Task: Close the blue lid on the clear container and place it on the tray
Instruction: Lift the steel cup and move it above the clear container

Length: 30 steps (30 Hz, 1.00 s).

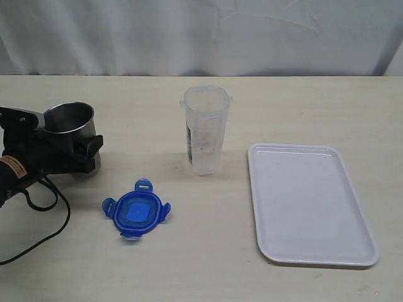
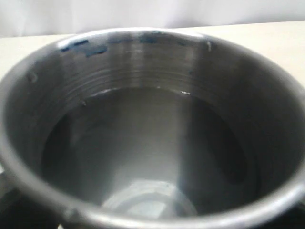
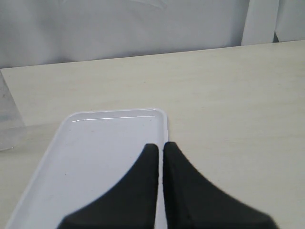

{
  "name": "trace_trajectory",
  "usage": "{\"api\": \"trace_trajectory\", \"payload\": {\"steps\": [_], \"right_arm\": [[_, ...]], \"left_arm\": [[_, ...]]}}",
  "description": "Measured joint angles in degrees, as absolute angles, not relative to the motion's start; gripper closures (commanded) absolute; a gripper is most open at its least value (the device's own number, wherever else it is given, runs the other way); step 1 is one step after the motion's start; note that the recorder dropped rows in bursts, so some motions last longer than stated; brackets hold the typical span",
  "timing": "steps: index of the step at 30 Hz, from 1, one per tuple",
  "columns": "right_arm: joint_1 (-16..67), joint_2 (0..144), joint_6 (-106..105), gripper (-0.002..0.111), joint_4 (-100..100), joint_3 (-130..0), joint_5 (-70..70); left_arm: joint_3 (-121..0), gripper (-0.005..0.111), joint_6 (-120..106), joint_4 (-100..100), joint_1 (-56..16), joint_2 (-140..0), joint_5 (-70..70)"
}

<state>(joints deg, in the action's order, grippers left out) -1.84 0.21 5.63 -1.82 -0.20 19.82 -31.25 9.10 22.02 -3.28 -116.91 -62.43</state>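
A robot test room, much like a lab, is shown. A plain pale bench (image 1: 302, 107) is set before a white cloth (image 1: 201, 38) hung up as a back wall. A black robot arm (image 1: 44, 157) with a loose cable (image 1: 53, 234) is seen at one side. Only a few things are laid out, well apart: a steel cup (image 1: 70, 123), a clear container (image 1: 205, 135), a blue lid (image 1: 136, 212), a white tray (image 1: 315, 207).

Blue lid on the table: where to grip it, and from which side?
Probably from straight above: the blue lid lies flat on the table, too low for a side approach. Pinch across two opposite rim edges, or take one protruding flap.
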Motion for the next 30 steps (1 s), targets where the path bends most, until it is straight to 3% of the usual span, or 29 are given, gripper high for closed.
{"api": "trace_trajectory", "payload": {"steps": [10,30], "right_arm": [[-1.8,0.2,5.6,0.104,-1.8,-0.2,19.8],[-1.8,0.2,5.6,0.104,-1.8,-0.2,19.8]], "left_arm": [[-32.1,0.107,12.2,26.9,-3.3,-114.7,-63.4],[-47.7,0.107,27.8,43.0,-4.4,-114.4,-53.9]]}}
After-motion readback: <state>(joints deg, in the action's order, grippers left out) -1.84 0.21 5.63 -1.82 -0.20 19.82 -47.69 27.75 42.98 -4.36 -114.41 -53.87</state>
